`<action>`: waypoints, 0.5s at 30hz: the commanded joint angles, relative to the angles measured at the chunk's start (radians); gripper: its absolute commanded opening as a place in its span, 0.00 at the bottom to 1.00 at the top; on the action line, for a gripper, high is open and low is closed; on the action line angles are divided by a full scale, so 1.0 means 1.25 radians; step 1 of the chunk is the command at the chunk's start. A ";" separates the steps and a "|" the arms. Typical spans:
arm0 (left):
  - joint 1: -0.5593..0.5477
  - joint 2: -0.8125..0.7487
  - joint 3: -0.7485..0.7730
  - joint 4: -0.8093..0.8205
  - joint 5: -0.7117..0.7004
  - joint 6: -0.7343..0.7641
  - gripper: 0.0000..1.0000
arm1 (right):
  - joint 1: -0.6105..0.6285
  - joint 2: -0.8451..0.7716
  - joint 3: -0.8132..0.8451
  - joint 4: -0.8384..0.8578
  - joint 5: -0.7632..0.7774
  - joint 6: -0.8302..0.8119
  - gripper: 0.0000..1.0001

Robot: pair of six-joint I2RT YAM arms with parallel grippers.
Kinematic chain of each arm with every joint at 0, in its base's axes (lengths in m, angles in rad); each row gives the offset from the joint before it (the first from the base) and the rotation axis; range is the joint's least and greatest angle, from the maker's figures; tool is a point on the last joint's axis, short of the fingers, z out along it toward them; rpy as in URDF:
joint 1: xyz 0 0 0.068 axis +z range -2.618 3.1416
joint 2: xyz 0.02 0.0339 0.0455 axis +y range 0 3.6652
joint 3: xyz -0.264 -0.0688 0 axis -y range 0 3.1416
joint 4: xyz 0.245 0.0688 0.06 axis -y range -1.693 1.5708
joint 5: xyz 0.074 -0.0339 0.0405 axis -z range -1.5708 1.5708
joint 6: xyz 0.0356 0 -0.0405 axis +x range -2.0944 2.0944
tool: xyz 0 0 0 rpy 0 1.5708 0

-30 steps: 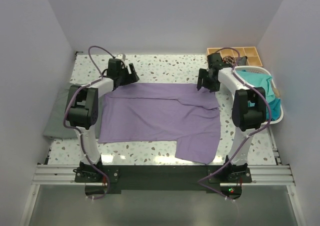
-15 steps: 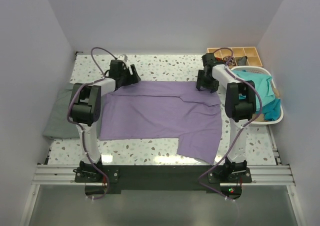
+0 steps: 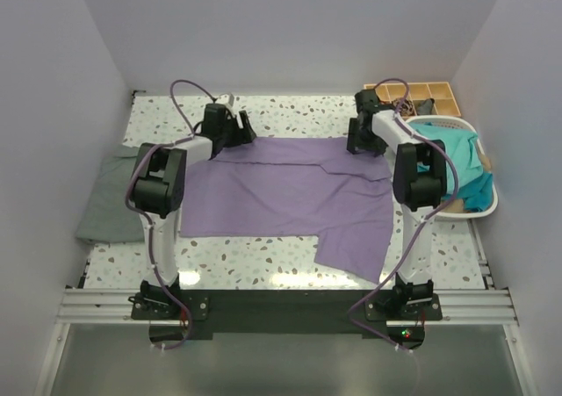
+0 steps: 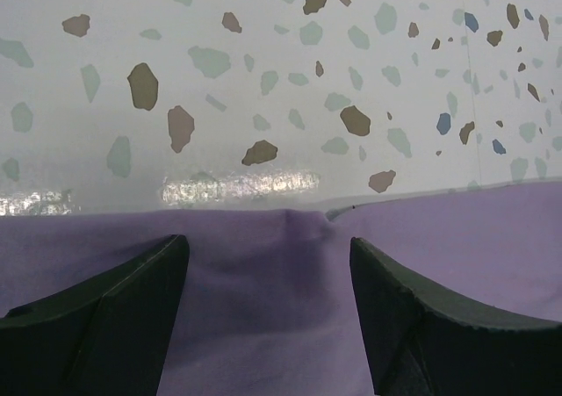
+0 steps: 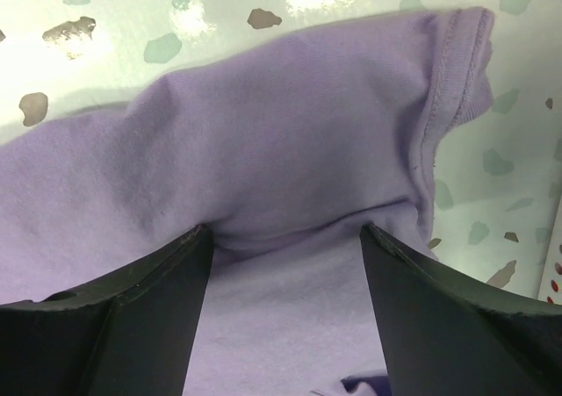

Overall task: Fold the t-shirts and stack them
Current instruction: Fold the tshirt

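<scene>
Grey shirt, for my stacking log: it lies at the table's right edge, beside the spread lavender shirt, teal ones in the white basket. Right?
Not quite. The top external view shows the grey shirt at the table's left edge, not the right. The rest holds: it lies beside the spread lavender shirt, with the teal ones in the white basket.

White-black arms (image 3: pixel 156 242), seemingly purple cables (image 3: pixel 186 82)
</scene>
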 commanded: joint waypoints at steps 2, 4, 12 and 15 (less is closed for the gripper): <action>-0.025 -0.029 -0.042 -0.053 -0.012 0.007 0.80 | -0.009 -0.112 -0.098 0.130 -0.042 -0.072 0.75; -0.028 -0.081 -0.048 -0.060 -0.046 0.018 0.82 | -0.009 -0.204 -0.144 0.155 -0.063 -0.085 0.76; -0.031 -0.289 -0.146 -0.172 -0.258 0.049 0.88 | -0.004 -0.473 -0.270 0.093 -0.082 -0.006 0.78; -0.033 -0.394 -0.251 -0.189 -0.305 0.021 0.88 | 0.015 -0.562 -0.350 0.025 -0.088 0.029 0.78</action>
